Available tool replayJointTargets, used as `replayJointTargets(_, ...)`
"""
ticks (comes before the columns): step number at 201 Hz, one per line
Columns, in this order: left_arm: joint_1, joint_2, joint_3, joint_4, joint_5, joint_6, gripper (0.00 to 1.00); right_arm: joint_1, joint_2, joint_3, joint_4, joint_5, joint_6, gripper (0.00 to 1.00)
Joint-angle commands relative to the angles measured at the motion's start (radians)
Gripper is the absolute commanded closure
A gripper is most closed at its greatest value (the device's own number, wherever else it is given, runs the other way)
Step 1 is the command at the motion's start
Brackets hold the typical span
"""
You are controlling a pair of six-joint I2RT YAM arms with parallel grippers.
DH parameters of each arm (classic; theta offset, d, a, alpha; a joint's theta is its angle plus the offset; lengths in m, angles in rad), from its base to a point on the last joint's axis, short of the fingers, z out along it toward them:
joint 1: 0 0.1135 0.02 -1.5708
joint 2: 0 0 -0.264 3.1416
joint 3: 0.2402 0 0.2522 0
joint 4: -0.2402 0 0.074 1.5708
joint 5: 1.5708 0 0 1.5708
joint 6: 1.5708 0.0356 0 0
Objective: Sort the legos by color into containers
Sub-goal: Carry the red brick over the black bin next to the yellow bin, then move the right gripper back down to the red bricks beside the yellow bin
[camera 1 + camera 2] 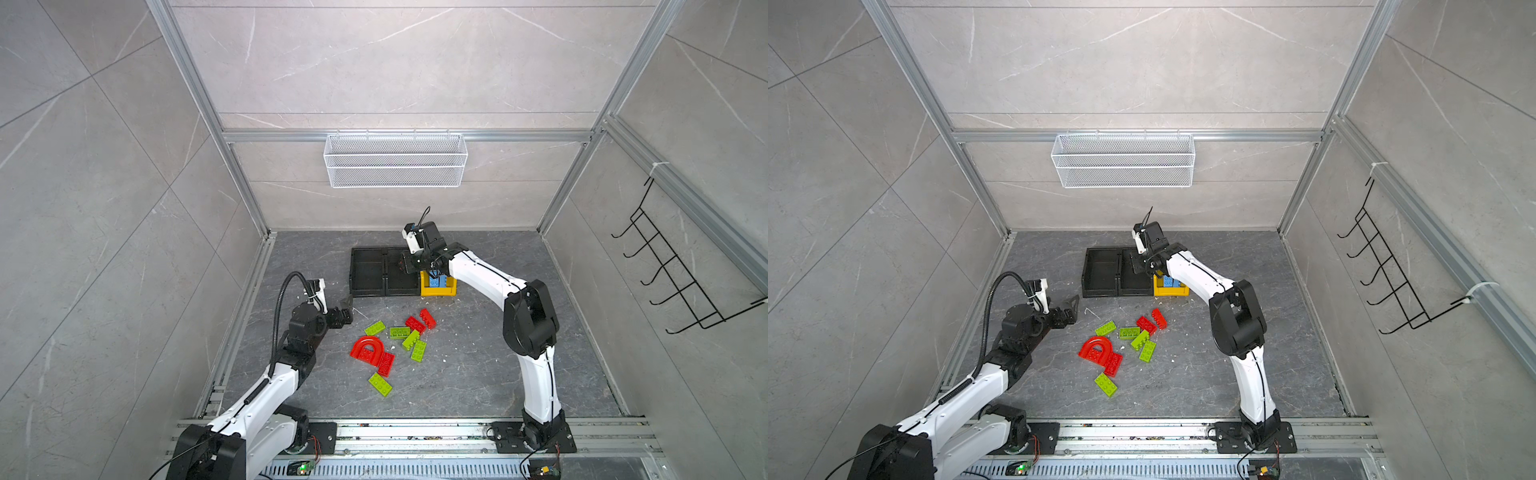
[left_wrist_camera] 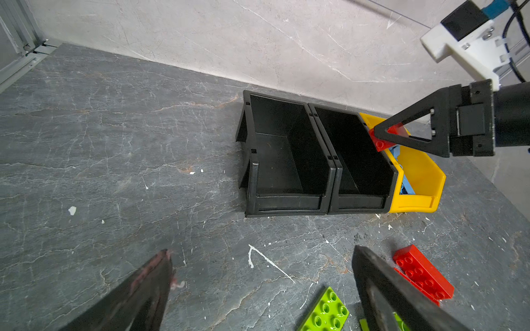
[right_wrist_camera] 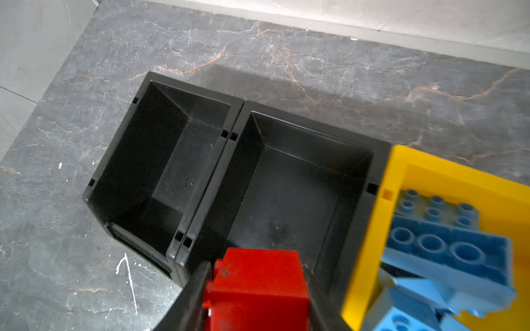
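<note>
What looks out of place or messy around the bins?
White flecks and a thin white streak mark the dark floor before the black bins, like debris. Blue bricks in the yellow bin lie jumbled, one underside up.

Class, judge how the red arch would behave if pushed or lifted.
The red arch looks like moulded plastic: probably stiff and light. Lying flat, it should slide, not roll. Pushed, it may nudge the adjoining red brick.
</note>
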Motion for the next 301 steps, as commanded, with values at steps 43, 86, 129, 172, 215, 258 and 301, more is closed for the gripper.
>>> replayJointTargets(43,-0.004,-0.001,0.023,0.041,0.003,0.007,0.00,0.017,0.108,0.114,-0.059,-0.025,0.032,0.53)
replayJointTargets(86,-0.004,-0.006,0.021,0.041,0.004,0.009,0.00,0.028,0.142,0.113,-0.053,-0.035,0.045,0.51)
replayJointTargets(129,-0.004,-0.006,0.023,0.039,0.004,0.009,0.00,0.036,0.152,0.111,-0.056,-0.040,0.046,0.49)
replayJointTargets(172,-0.004,-0.005,0.024,0.036,0.003,0.010,0.00,0.041,0.144,0.113,-0.070,-0.030,0.034,0.37)
replayJointTargets(215,-0.004,-0.003,0.025,0.038,0.004,0.009,0.00,0.055,0.051,0.073,-0.090,-0.004,-0.007,0.35)
replayJointTargets(258,-0.004,-0.011,0.023,0.036,0.003,0.009,0.00,0.066,-0.161,-0.166,-0.019,0.027,-0.026,0.40)
replayJointTargets(301,-0.004,-0.009,0.024,0.036,0.000,0.009,0.00,0.067,-0.377,-0.474,0.039,0.085,-0.019,0.43)
